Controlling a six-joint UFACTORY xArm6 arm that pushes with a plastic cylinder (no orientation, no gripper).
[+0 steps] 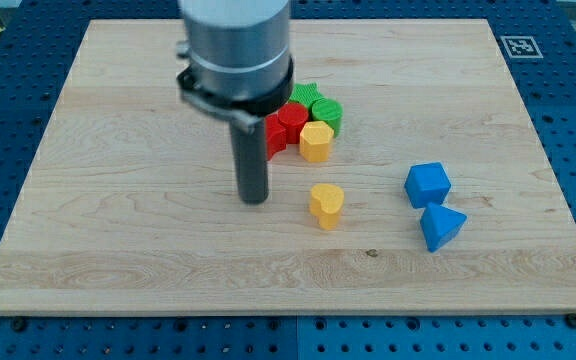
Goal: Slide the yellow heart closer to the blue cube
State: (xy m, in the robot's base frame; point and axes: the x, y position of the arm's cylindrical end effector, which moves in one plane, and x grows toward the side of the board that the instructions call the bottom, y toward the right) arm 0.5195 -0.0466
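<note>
The yellow heart (326,204) lies on the wooden board a little below the middle. The blue cube (427,184) sits to its right, with a gap between them. My tip (255,199) rests on the board to the left of the yellow heart, a short gap away and not touching it. The rod rises from there to the grey arm body at the view's top.
A blue triangular block (441,227) lies just below the blue cube. A cluster above the heart holds a yellow hexagon (316,142), red blocks (286,124) and green blocks (318,104). The wooden board (118,230) ends near the view's bottom.
</note>
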